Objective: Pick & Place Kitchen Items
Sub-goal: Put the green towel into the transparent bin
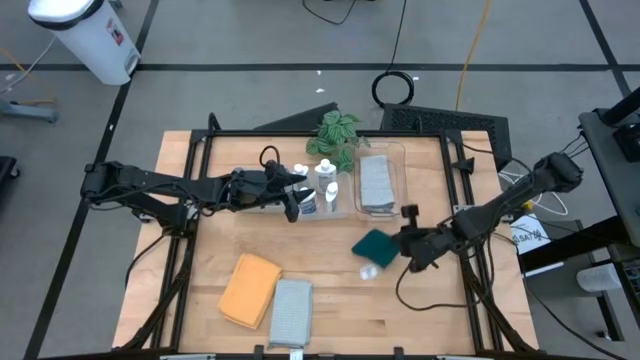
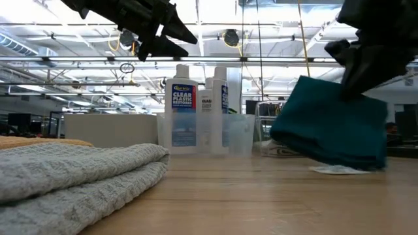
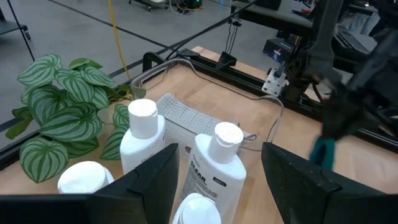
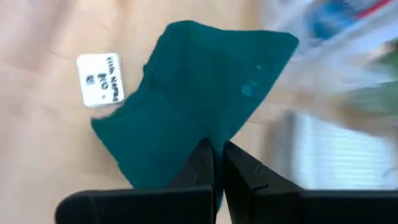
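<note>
My left gripper (image 1: pixel 297 196) is open and hovers just above several white squeeze bottles (image 3: pixel 214 165), which stand upright by the plant; its fingers are higher than their tops, without touching, as the low view (image 2: pixel 163 29) shows. My right gripper (image 1: pixel 398 247) is shut on a dark green folded cloth (image 1: pixel 375 245) right of the table's middle. An orange cloth (image 1: pixel 250 290) and a pale grey cloth (image 1: pixel 290 312) lie flat near the front edge. No blue sponges are in view. My right gripper pinches the dark green cloth between its two fingers at the edge nearest the arm (image 4: pixel 205 134). The fingers come from the table's right, slanting down. The cloth (image 2: pixel 333 127) hangs tilted below the gripper, its lower edge close to the table; whether it touches, I cannot tell.
A clear bin (image 1: pixel 400 160) at the back holds another grey cloth (image 1: pixel 377 185). A green leafy plant (image 1: pixel 335 135) stands behind the bottles. A small white tag (image 1: pixel 367 272) lies on the wood under the green cloth. Black frame rails run along the table's sides.
</note>
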